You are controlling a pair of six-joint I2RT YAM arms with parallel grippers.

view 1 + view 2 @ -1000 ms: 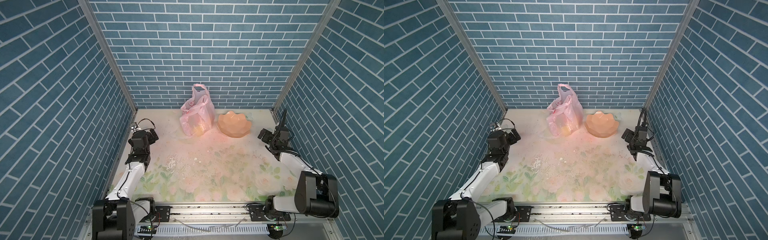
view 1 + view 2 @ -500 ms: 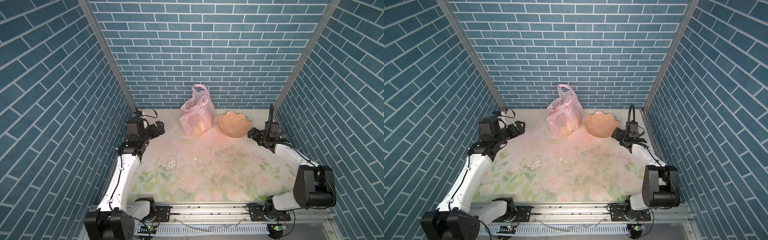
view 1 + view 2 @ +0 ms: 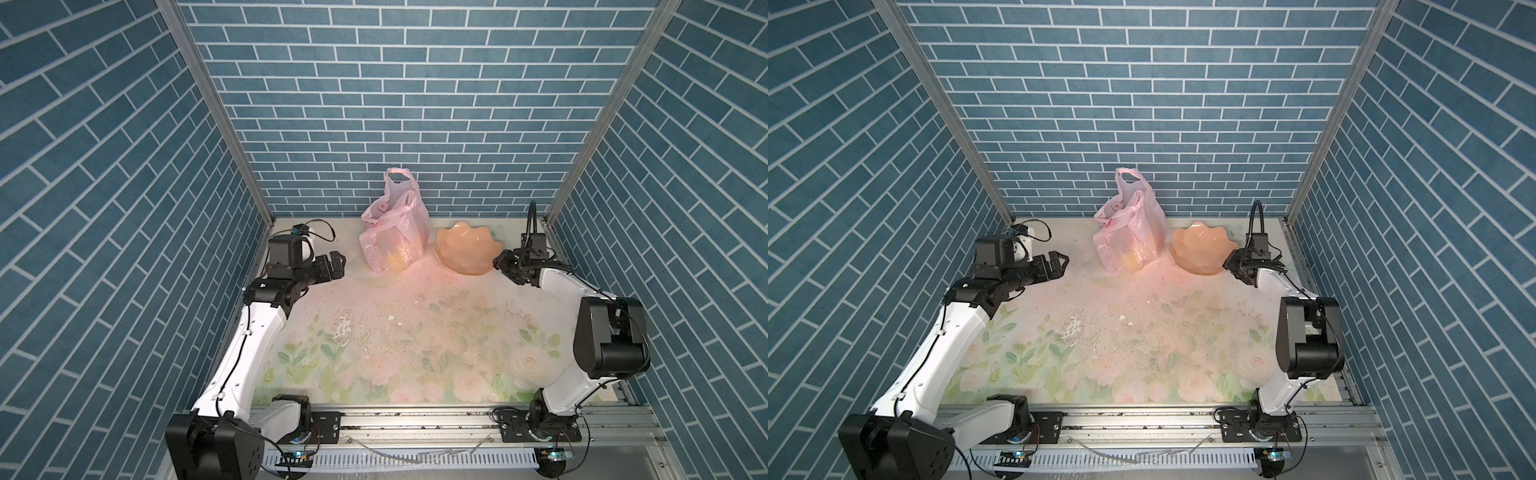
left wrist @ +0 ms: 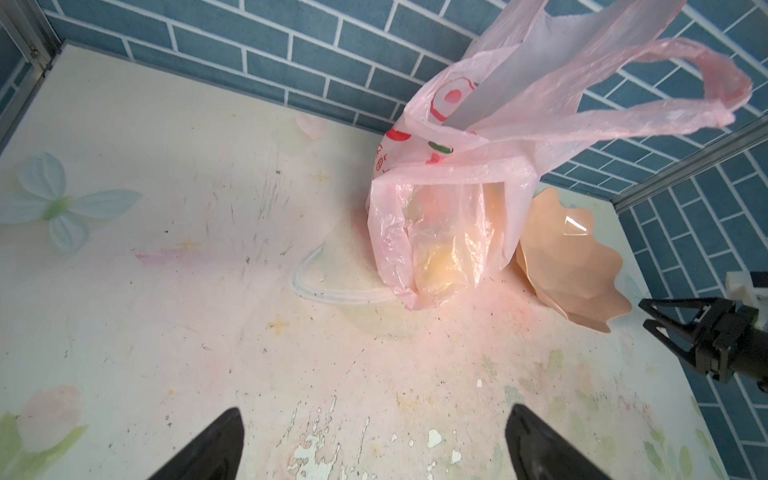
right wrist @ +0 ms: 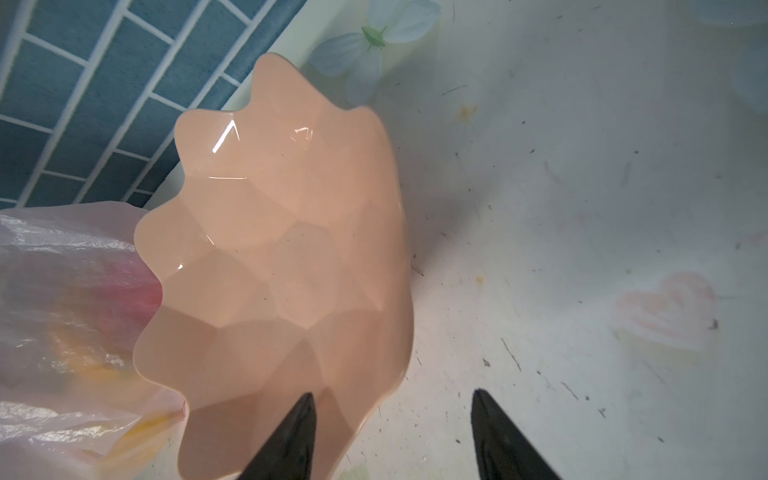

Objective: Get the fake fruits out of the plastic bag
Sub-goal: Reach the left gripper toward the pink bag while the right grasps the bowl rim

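Observation:
The pale pink plastic bag (image 3: 395, 232) (image 3: 1129, 241) stands upright at the back wall in both top views, handles up. Fake fruits show only as blurred colour through its film: a yellow-orange one (image 4: 436, 266) low in the bag, and a red one (image 5: 124, 299) and a yellow one (image 5: 95, 365) in the right wrist view. My left gripper (image 3: 340, 266) (image 4: 374, 411) is open and empty, a short way left of the bag (image 4: 449, 208). My right gripper (image 3: 500, 264) (image 5: 392, 395) has its jaws apart across the rim of the bowl (image 5: 282, 249), one finger over the bowl and one outside.
The peach scalloped bowl (image 3: 465, 253) (image 3: 1200, 253) sits just right of the bag, nearly touching it. Blue brick walls close the back and both sides. The flowered mat (image 3: 415, 332) has worn white patches in the middle.
Both arms have reached toward the back. The left gripper came close to the bag. The right gripper moved to the bowl's right rim and its jaws have narrowed.

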